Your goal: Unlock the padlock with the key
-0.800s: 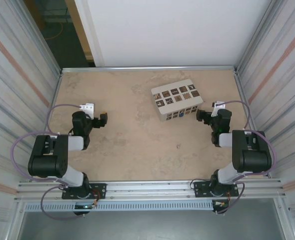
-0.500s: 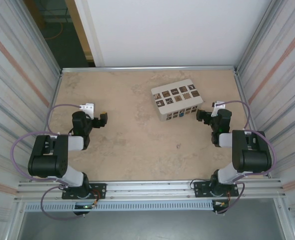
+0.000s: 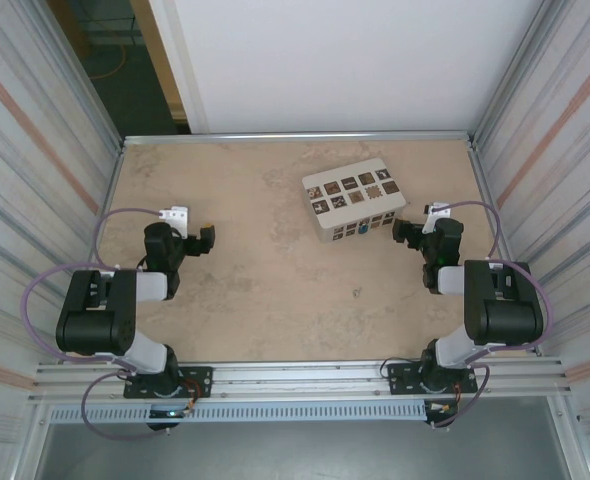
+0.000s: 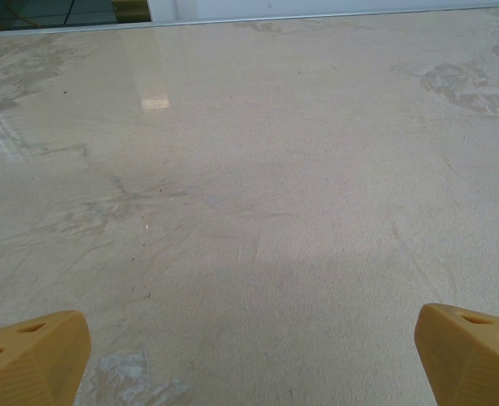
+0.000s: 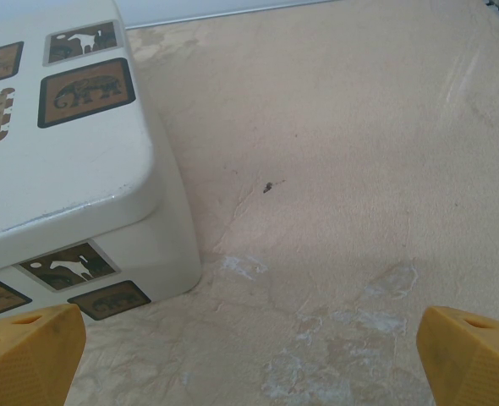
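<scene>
Two arms flank one counter. There is one white box with brown picture squares, far right of centre. One padlock, a tiny blue thing too small to make out in detail, sits on the front side of the box, apart from both arms. The left end effector and the right end effector each gape fully wide, holding nothing. Nothing has moved since the earlier frames.
</scene>
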